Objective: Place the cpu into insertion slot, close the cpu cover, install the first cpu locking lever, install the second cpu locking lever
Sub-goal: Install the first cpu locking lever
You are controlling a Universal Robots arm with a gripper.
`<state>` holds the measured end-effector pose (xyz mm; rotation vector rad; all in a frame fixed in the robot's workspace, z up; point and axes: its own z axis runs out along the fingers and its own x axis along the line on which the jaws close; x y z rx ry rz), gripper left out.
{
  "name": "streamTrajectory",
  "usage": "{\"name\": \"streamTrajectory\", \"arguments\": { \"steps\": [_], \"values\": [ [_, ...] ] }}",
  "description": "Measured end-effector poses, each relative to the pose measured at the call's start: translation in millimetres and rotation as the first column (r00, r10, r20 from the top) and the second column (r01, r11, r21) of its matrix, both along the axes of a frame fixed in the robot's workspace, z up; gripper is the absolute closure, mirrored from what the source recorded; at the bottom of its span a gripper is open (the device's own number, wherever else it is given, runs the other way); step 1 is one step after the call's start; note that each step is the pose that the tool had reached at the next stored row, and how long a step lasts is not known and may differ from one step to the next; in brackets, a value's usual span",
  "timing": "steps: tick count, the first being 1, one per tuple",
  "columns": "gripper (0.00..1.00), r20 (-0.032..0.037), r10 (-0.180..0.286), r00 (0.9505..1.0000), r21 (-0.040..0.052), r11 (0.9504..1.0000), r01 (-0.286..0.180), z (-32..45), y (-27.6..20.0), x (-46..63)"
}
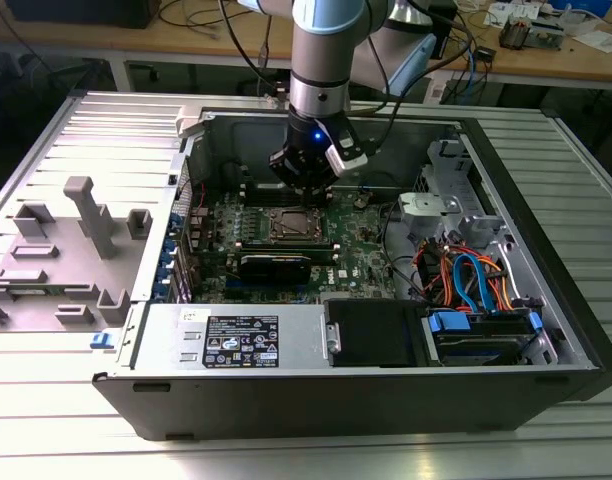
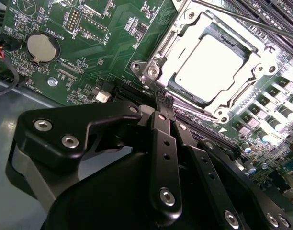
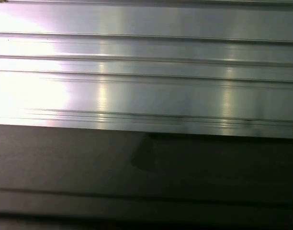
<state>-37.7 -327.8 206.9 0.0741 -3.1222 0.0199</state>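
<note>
The cpu (image 2: 211,67) sits in the insertion slot (image 2: 162,86) with the cpu cover (image 2: 185,33) down around it. The hand (image 2: 162,98) hovers just beside the socket's corner, fingers pinched together, gripping nothing. Working the locking lever well likely means a steady, low push along the frame. The open computer case (image 1: 546,250) rests on a ribbed metal counter (image 1: 586,150); wooden benches stand far behind.

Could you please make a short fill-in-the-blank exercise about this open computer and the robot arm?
1. The cpu lies in the socket, framed by the ____ cpu cover.
2. The gripper has its fingers pressed ____.
3. The circuit board is ____ in colour.
4. The round coin battery sits on the ____.

Missing words: silver; together; green; board
</note>
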Motion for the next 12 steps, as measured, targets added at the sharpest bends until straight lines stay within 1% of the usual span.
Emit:
{"name": "streamTrajectory", "arguments": {
  "steps": [7,12],
  "values": [
    [0.89,0.0000,0.000,1.0000,-0.0003,1.0000,0.000,-0.6,0.0,0.0],
    [0.89,0.0001,0.000,1.0000,-0.0005,1.0000,0.000,0.9,0.0,0.0]
  ]
}}
